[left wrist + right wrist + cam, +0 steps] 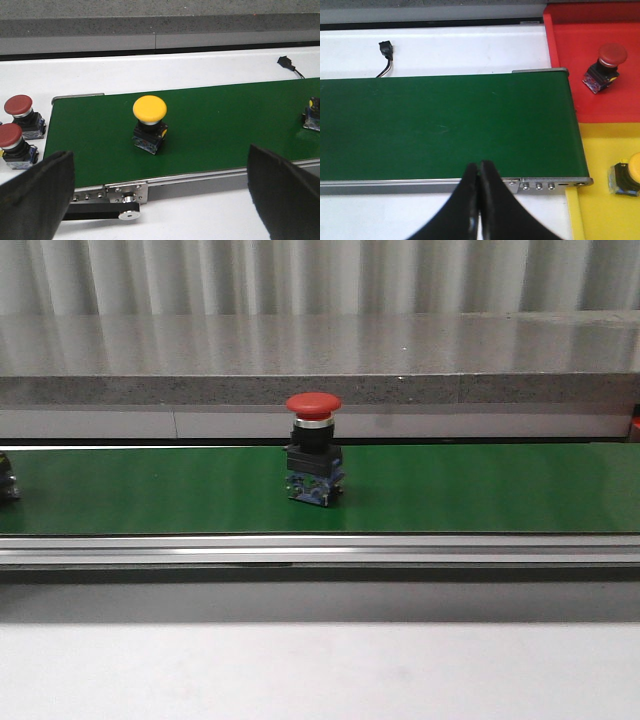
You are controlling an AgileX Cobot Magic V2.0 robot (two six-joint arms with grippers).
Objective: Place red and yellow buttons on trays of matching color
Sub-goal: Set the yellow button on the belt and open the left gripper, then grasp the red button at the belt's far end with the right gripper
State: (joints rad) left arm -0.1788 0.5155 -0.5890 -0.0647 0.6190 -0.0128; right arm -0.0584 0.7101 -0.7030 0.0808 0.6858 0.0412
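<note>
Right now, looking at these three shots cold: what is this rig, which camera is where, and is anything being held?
It is a two-armed robot sorting push buttons off a green conveyor belt.

The front view looks forward over the belt: one red mushroom-head button stands upright on it.

The left wrist view comes from a camera on the left arm. The two dark shapes at its lower edge are the fingers of the left gripper, spread wide and empty. Beyond them a yellow mushroom-head button stands on the belt, and two more red buttons wait on the white table off the belt's end.

The right wrist view shows the right gripper, fingers pressed together, holding nothing. Past the belt's other end lie a red tray with one red button and a yellow tray with one yellow button.
</note>
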